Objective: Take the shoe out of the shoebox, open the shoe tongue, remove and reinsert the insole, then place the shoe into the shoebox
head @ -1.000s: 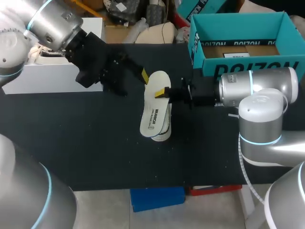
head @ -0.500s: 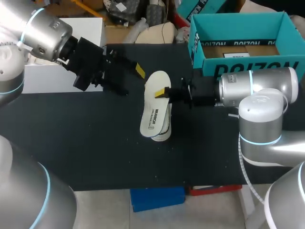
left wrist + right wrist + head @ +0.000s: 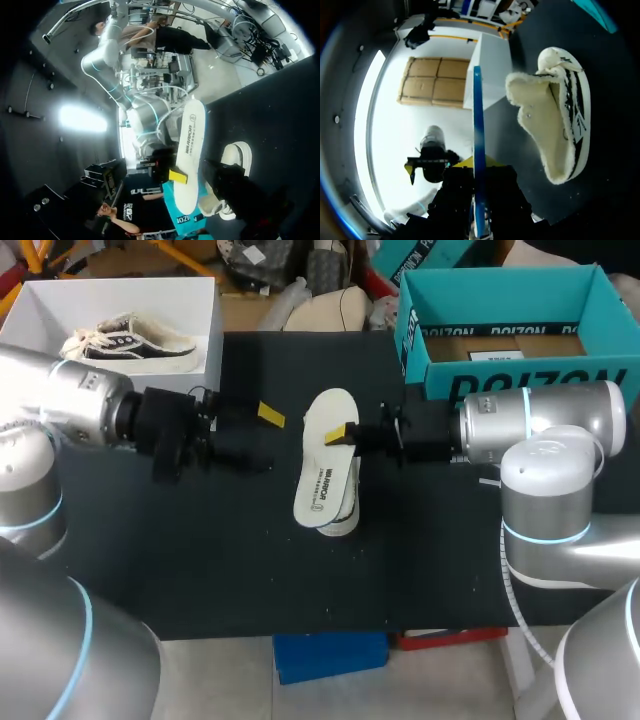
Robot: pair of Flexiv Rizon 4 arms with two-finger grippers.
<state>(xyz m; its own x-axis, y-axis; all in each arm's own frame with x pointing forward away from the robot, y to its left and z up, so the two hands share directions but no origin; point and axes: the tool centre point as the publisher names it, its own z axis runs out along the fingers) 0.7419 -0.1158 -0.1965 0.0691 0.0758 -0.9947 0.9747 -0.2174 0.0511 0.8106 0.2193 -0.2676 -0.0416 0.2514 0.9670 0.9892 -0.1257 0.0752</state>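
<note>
The shoe [image 3: 342,520] lies on the black table [image 3: 200,560] near its middle. In the right wrist view its fleece-lined opening faces the camera. Just over it the white insole [image 3: 322,475] is held above the table, its far end clamped between the two fingers of the right pincer [image 3: 343,433], which comes in from the right. In the right wrist view the insole shows edge-on between those fingers. The left pincer [image 3: 262,418] hangs beside the insole, apart from it. It is open.

Farther back on the left, the white shoebox [image 3: 205,300] holds a second shoe [image 3: 130,340], black and white, with laces. At the far right, the teal shoebox [image 3: 500,285] is open, with only a brown cardboard floor [image 3: 500,345] showing inside.
</note>
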